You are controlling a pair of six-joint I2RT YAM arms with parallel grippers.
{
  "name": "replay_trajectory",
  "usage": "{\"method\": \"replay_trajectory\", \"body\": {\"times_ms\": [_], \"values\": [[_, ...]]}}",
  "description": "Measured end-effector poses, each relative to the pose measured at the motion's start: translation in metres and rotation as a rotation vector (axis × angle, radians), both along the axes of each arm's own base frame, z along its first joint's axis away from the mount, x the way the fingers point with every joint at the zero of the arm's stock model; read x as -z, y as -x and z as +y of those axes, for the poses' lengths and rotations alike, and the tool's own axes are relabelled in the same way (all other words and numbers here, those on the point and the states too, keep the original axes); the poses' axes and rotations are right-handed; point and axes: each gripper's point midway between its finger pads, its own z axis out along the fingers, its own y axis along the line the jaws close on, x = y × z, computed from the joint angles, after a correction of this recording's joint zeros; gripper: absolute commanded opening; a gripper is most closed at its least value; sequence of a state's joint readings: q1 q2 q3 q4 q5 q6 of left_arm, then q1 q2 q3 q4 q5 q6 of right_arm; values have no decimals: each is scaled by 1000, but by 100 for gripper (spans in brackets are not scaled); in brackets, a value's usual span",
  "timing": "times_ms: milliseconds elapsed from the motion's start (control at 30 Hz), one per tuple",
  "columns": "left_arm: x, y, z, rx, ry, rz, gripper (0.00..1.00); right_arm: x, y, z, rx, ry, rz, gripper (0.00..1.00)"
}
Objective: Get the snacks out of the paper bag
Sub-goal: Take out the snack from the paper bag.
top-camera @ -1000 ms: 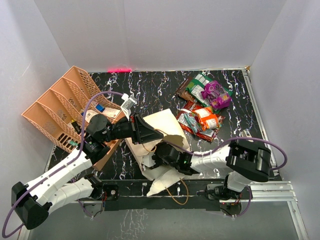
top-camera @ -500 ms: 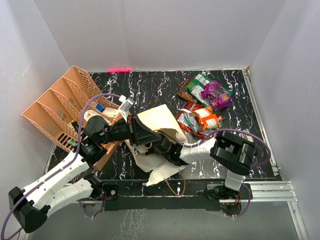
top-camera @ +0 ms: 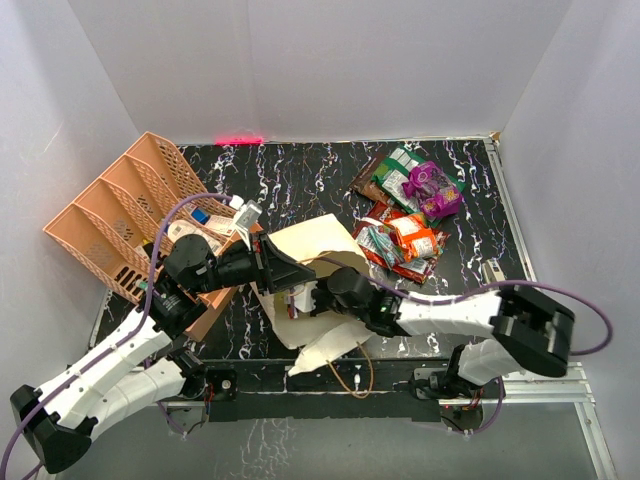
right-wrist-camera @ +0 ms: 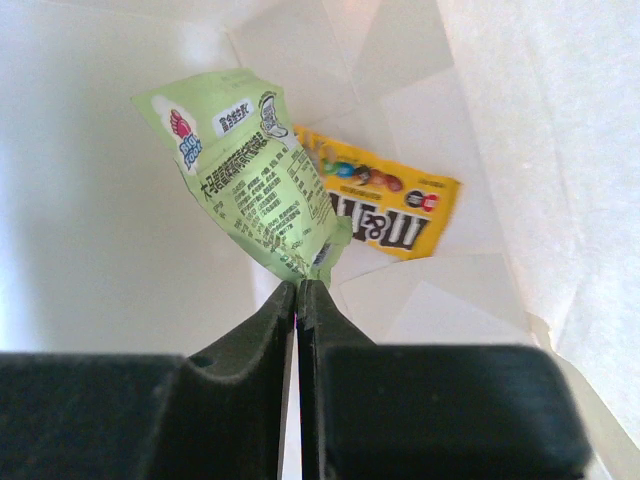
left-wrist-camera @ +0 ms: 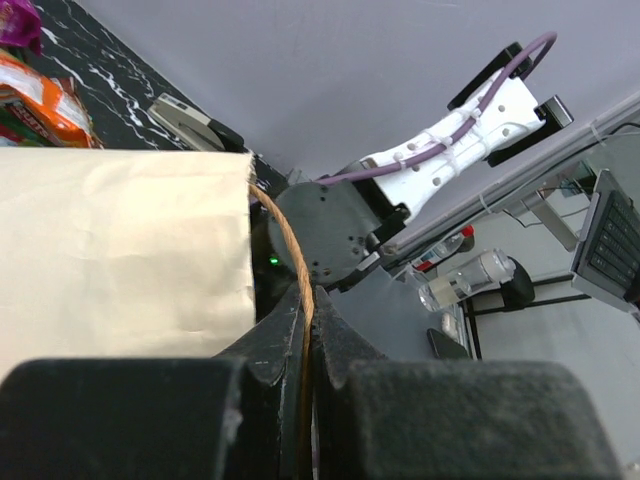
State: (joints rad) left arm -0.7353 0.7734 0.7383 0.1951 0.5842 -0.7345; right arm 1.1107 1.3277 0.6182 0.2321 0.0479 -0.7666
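Observation:
The cream paper bag [top-camera: 312, 246] lies on its side mid-table, mouth toward the arms. My left gripper [left-wrist-camera: 308, 300] is shut on the bag's tan loop handle [left-wrist-camera: 292, 245] and holds the mouth up. My right gripper [right-wrist-camera: 298, 287] reaches inside the bag [right-wrist-camera: 90, 170] and is shut on the corner of a green snack packet [right-wrist-camera: 250, 190]. A yellow packet [right-wrist-camera: 390, 215] lies behind it on the bag's floor. In the top view the right gripper's fingers are hidden beneath the left gripper. More snacks [top-camera: 405, 210] lie in a colourful pile on the table at the back right.
An orange compartment tray [top-camera: 105, 215] with small boxes and bottles stands at the left, close to the left arm. The bag's other handle [top-camera: 352, 382] loops over the table's near edge. White walls enclose the dark marbled table [top-camera: 300, 175].
My right gripper has closed on the green packet inside the bag, and its arm has stretched out low to the right. The left gripper keeps its hold on the handle.

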Motion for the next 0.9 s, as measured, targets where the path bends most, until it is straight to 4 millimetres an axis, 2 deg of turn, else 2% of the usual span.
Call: {"method": "replay_trajectory", "body": {"times_ms": [233, 500, 600, 800, 900], "values": [[0, -15, 4, -94, -28, 3, 0, -23, 42, -15, -156, -25, 39, 7], [13, -33, 14, -219, -85, 37, 0, -79, 82, -44, -275, -113, 58, 7], [14, -35, 15, -231, -91, 41, 0, -118, 92, -53, -294, -174, 52, 7], [13, -38, 17, -254, -93, 42, 0, -222, 105, -77, -293, -389, -31, 7], [13, -40, 18, -264, -101, 44, 0, -266, 108, -93, -272, -489, -78, 7]]}}
